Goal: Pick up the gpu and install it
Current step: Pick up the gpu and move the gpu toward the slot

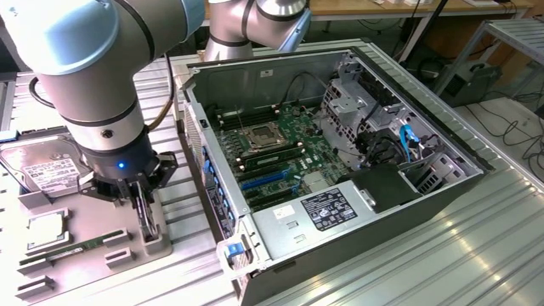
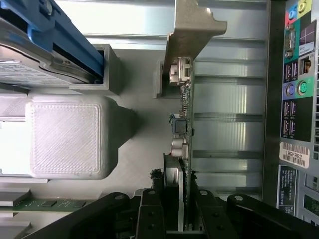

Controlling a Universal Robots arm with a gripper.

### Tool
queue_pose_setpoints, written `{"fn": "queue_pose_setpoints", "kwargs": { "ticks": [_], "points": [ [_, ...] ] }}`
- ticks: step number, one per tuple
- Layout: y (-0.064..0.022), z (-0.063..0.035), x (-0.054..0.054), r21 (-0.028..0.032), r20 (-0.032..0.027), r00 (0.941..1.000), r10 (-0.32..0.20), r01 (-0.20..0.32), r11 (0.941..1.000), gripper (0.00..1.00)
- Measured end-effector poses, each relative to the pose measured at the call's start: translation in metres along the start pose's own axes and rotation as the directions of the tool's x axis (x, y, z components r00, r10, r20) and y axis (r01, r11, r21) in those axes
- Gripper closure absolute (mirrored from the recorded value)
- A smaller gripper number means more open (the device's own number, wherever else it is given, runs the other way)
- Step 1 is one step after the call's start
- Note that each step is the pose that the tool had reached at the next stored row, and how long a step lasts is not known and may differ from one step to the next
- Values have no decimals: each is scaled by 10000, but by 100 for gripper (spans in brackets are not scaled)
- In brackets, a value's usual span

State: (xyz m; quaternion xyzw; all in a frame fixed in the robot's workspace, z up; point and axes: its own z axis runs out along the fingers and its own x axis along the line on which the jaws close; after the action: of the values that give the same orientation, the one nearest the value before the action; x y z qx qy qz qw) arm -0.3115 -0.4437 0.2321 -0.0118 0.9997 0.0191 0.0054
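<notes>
Your hand (image 2: pixel 180 206) seems clamped on the thin dark gpu card (image 2: pixel 182 132), which stands on edge in the grey tray (image 1: pixel 89 220) at the exterior view's left, long axis running from the hand out to its silver bracket (image 2: pixel 192 30).

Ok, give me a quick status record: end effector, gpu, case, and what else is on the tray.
end effector: over the grey tray at the exterior view's left, fingers closed on the gpu
gpu: upright on edge at the tray's holder, silver bracket at the end away from the fingers
computer case: open, beside the tray, motherboard exposed
installed: not yet
also on tray: hard drive, memory stick
</notes>
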Motion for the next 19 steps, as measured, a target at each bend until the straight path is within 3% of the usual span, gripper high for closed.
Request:
{"fn": "queue_pose_setpoints", "kwargs": {
  "ticks": [19],
  "points": [
    [13, -342, -8, 0, -19, 10000, 1, -1, 10000, 72]
  ]
}}
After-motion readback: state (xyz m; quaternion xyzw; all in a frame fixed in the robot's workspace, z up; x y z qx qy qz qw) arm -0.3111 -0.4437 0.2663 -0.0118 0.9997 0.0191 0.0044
